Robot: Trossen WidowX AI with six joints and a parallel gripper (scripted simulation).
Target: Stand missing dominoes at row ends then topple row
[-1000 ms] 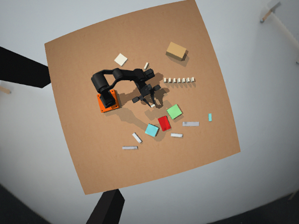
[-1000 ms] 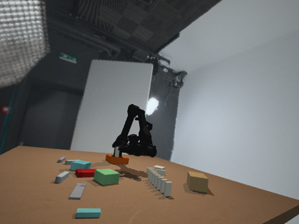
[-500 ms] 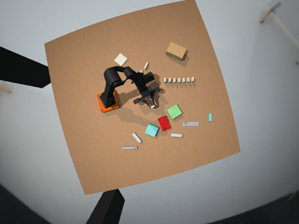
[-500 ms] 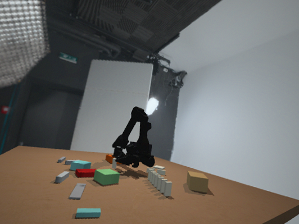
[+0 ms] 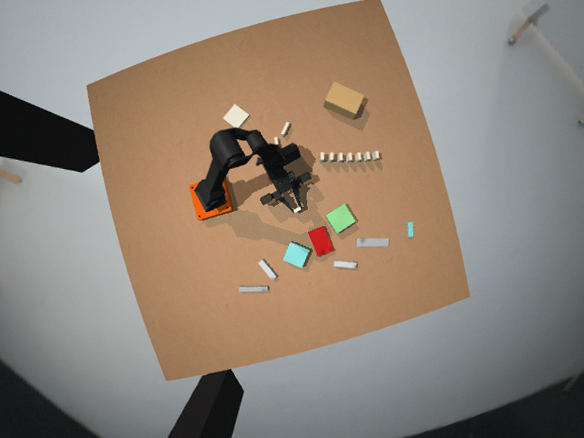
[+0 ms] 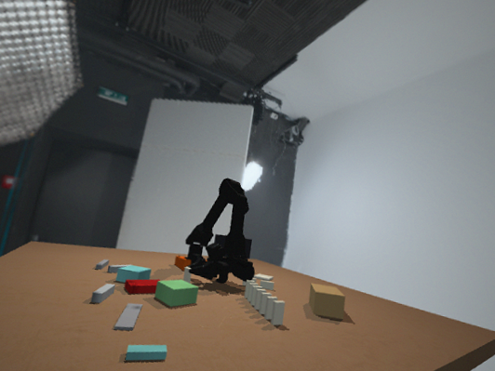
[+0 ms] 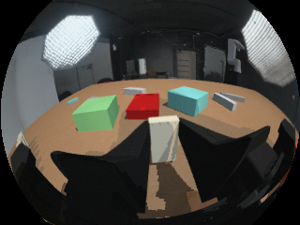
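Observation:
A row of several white dominoes (image 5: 349, 157) (image 6: 277, 312) stands upright to the right of the arm in the top view. My gripper (image 5: 297, 209) (image 7: 163, 124) is shut on a white domino (image 6: 186, 274) (image 7: 164, 145), held upright between the fingertips at or just above the table, off the row on the side of the coloured blocks. Whether its foot touches the table is hard to tell. Another white domino (image 5: 285, 128) (image 6: 266, 284) lies on the table behind the arm. A small white piece (image 5: 276, 141) beside it is partly hidden by the arm.
A green block (image 5: 340, 218) (image 6: 176, 293) (image 7: 97, 113), red block (image 5: 321, 240) (image 7: 143, 106) and cyan block (image 5: 297, 253) (image 7: 187, 100) stand near the gripper. Several grey-white bars lie beyond them. A tan box (image 5: 343, 99) (image 6: 326, 301), white tile (image 5: 235, 116) and small cyan bar (image 5: 410, 229) are farther off.

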